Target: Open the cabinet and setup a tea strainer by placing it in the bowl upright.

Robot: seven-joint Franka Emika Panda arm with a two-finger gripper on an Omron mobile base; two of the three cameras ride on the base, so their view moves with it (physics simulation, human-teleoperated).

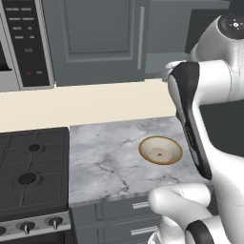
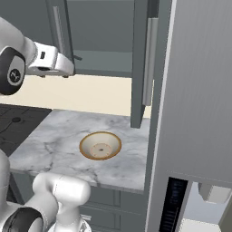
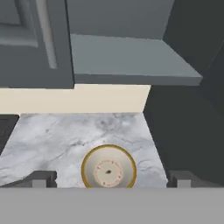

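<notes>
Even, diffuse rendered light, moderately bright, with no clear source or glare. The marble tabletop [image 1: 114, 157] carries hardly any cast shadow; the bowl [image 1: 160, 150] shows soft shading inside. Textures look slightly soft, edges mildly jagged, with no lens distortion.

Tabletop [image 3: 65, 135]: bare marble around the bowl [image 3: 108, 169], centre frame; you pass freely. Cabinet [image 3: 35, 43]: open door [image 2: 141, 63] hangs upper left; shelf [image 3: 127, 59] open, upper right.
</notes>
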